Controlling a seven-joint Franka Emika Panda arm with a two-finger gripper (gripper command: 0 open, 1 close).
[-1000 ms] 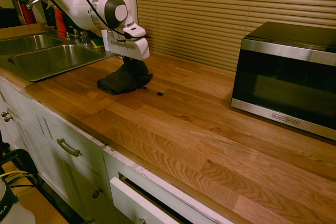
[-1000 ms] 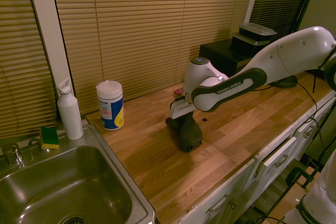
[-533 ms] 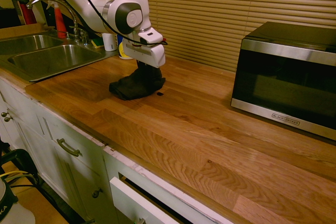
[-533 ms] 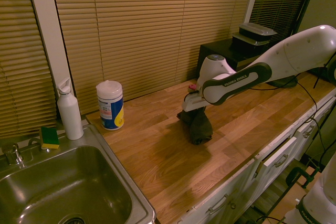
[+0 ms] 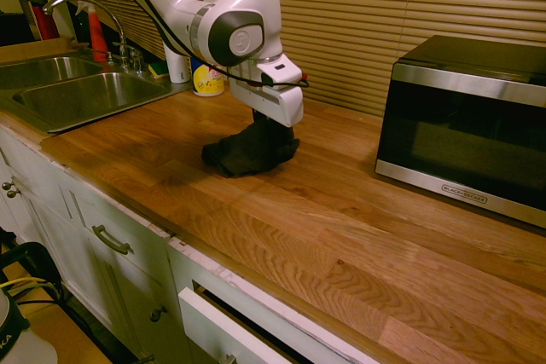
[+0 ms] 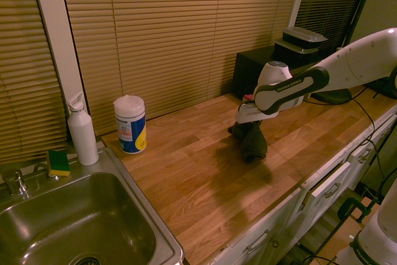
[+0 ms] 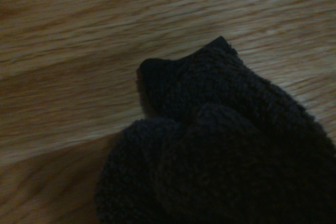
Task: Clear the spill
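I'm watching the wooden counter from 2 opposite ends, both sharing the dark cloth, while my wrist camera is looking down close.

On the counter, a cloth is set between the sink and the microwave, under the gripper. Behind the sink, a wipes tub, a bottle and a sponge are placed along the blinds.
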